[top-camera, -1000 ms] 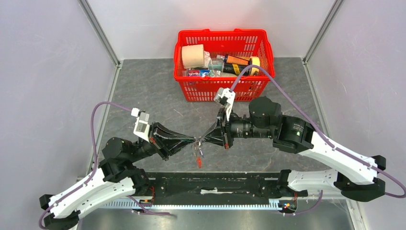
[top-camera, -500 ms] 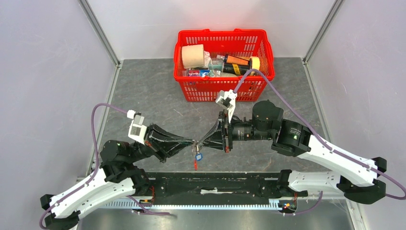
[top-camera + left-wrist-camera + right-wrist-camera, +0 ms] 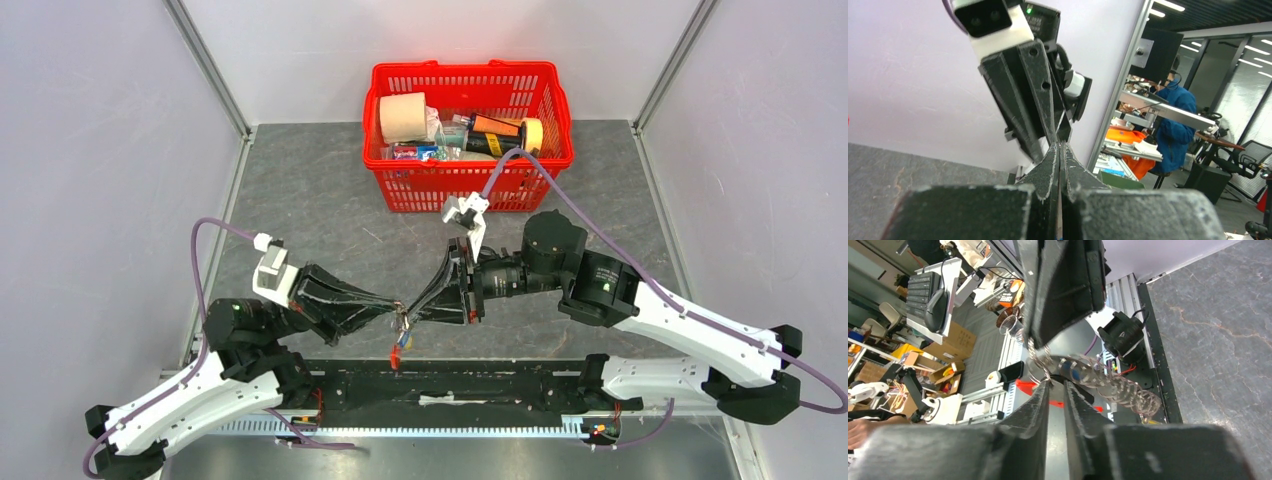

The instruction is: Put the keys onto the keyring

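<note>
The keyring (image 3: 400, 338) hangs between my two grippers above the table's near edge, its red strap (image 3: 395, 359) dangling lowest and a small blue tag (image 3: 404, 338) above it. My left gripper (image 3: 398, 311) is shut on the keyring's wire ring (image 3: 1039, 360). In the left wrist view the gripper (image 3: 1060, 145) has its jaws pressed together. My right gripper (image 3: 411, 312) meets it tip to tip. In the right wrist view the gripper (image 3: 1055, 384) has its jaws nearly together at the wire ring. The coiled cord (image 3: 1113, 385) stretches right.
A red basket (image 3: 465, 68) with a tape roll, a tube and several small items stands at the back centre. A black rail (image 3: 450, 385) runs along the near edge under the grippers. Grey walls stand left and right.
Both grippers have moved together to the left and nearer to the front edge. The hanging keyring has moved with them.
</note>
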Controlling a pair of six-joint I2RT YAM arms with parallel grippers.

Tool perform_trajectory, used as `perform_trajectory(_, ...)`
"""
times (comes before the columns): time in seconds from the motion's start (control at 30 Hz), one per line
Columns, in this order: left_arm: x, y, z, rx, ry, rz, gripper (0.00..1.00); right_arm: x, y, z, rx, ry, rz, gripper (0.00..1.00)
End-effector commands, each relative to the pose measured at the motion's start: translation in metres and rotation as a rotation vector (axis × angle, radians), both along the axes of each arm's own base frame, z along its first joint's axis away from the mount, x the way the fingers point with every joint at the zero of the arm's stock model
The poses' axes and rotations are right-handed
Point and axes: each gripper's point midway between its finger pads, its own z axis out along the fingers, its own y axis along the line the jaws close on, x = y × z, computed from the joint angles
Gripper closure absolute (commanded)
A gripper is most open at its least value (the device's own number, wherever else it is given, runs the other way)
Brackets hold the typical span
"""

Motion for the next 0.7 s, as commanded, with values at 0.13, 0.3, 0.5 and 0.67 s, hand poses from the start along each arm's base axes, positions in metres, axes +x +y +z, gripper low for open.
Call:
perform_trajectory(0.13, -0.014, 0.021, 0.037, -0.150, -0.063, -0.019, 0.98, 0.000, -0.018, 0.018, 0.007, -0.093, -0.029, 0.56)
perform_trajectory(0.3, -0.012, 0.020, 0.037, -0.150, -0.054, -0.012, 0.98, 0.007, -0.028, 0.033, 0.023, -0.164, -0.084, 0.55)
perform_trajectory(0.5, -0.005, 0.019, 0.035, -0.150, -0.027, 0.015, 0.98, 0.010, -0.029, 0.049, 0.056, -0.210, -0.096, 0.55)
perform_trajectory(0.67, 0.002, 0.018, 0.034, -0.146, -0.006, 0.039, 0.98, 0.008, -0.021, 0.055, 0.069, -0.214, -0.061, 0.55)
